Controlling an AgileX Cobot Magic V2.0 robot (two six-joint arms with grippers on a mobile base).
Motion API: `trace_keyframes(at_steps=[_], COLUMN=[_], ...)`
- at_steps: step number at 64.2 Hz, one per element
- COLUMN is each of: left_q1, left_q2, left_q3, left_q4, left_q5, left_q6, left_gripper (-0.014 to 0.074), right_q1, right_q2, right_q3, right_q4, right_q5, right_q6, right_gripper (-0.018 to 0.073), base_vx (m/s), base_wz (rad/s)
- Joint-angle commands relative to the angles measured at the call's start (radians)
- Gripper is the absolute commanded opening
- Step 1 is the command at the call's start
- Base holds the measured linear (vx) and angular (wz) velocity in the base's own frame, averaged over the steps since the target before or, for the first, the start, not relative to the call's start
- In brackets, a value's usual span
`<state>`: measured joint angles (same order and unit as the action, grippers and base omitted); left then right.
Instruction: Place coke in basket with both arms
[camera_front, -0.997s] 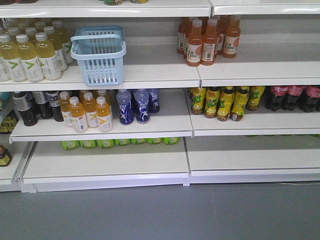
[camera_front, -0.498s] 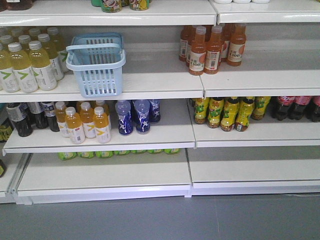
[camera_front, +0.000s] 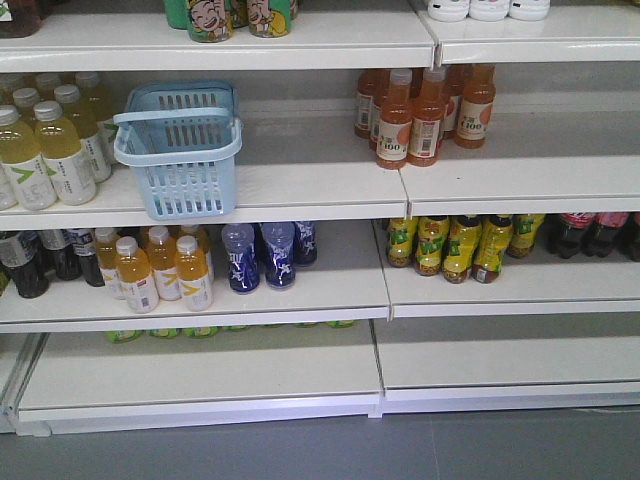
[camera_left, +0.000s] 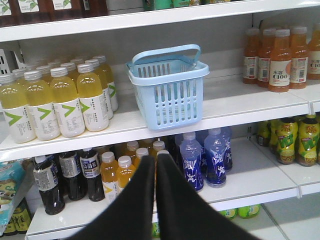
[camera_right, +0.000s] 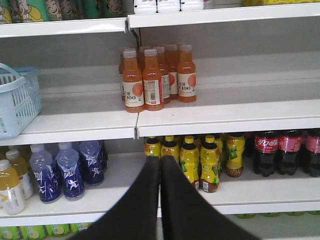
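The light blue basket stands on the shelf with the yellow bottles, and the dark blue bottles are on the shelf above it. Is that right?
Not quite. The basket does stand on the shelf with the yellow bottles, but the dark blue bottles are on the shelf below it, not above. The exterior front-facing view shows this.

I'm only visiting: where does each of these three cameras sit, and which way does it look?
Front-facing: stands back from the shelves, looking at them slightly downward; no robot part shows.
Left wrist: behind the left hand, shut and black at the bottom edge, facing the basket.
Right wrist: behind the right hand, also shut, facing the orange bottles.
Shared: all three show the basket and the orange bottles.
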<state>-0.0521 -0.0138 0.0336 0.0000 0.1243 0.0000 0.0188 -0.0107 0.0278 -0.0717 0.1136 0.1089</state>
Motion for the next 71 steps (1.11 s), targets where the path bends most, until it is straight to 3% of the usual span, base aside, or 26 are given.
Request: trace_keyframes(at_steps=[1, 71], left_q1=[-0.006, -0.006], left_q2=[-0.013, -0.013], left_q3=[-0.031, -0.031], left_q4=[-0.014, -0.014], left_q5=[-0.077, -0.077], left_q6=[0.0, 0.0], left_gripper=[-0.0006, -0.0006], right_q1=[-0.005, -0.005], right_q2=[-0.013, -0.013], right_q3=[0.008, 0.008], right_q4=[-0.005, -0.005], right_q5=[-0.073, -0.072], right_q6=[-0.006, -0.006], right_gripper=[-0.001, -0.001], base_vx=[0.11, 0.07], base_wz=[-0.01, -0.01])
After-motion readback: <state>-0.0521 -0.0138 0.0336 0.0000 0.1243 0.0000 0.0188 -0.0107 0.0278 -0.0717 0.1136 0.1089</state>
